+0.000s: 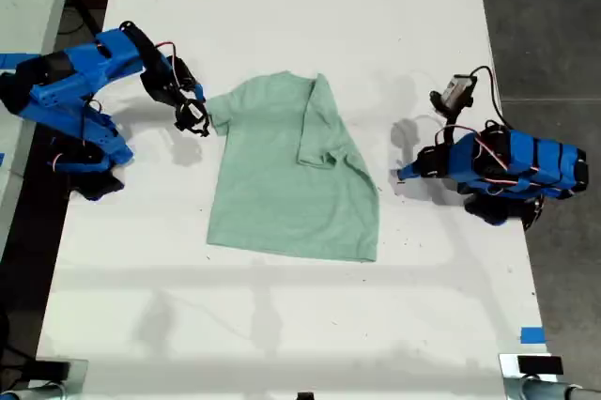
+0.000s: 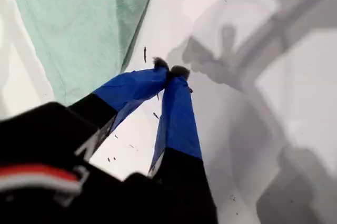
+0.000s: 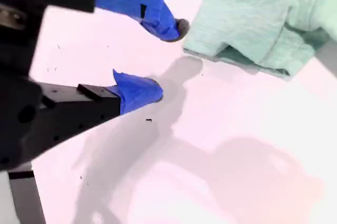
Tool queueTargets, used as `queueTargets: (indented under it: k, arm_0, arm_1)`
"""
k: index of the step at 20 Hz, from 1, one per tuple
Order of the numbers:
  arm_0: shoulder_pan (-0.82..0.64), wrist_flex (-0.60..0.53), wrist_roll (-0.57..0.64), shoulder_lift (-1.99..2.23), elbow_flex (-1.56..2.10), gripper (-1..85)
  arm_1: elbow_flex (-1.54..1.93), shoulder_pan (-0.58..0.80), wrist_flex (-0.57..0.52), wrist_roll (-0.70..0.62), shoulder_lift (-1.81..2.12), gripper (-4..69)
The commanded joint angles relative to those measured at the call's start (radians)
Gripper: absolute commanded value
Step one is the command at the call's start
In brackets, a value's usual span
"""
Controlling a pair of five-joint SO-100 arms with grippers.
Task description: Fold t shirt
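My first gripper (image 2: 171, 71) has its blue-taped jaws closed tip to tip, holding nothing, above the white table (image 1: 282, 325) beside the t shirt (image 1: 291, 175). My second gripper (image 3: 167, 58) has jaws spread, empty, just beside a sleeve edge. The mint-green t shirt lies mid-table, one sleeve folded inward.

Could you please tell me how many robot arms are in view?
2: my second arm at the exterior view's left, beside the t shirt; my first arm at that view's right.
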Motion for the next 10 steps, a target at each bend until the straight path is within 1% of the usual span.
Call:
queueTargets:
  k: [1,4,10]
  arm_0:
    - [-0.028,-0.026,0.072,-0.121,-0.143,16.7]
    - [-0.015,-0.032,0.106,-0.262,-0.255,18.4]
    - [0.044,-0.055,0.051,-0.357,-0.279,18.8]
  arm_1:
    - [0.066,0.011,-0.028,-0.011,0.006,1.7]
    - [0.066,0.006,-0.028,-0.008,0.006,1.7]
    - [0.066,0.002,-0.028,-0.005,0.006,1.7]
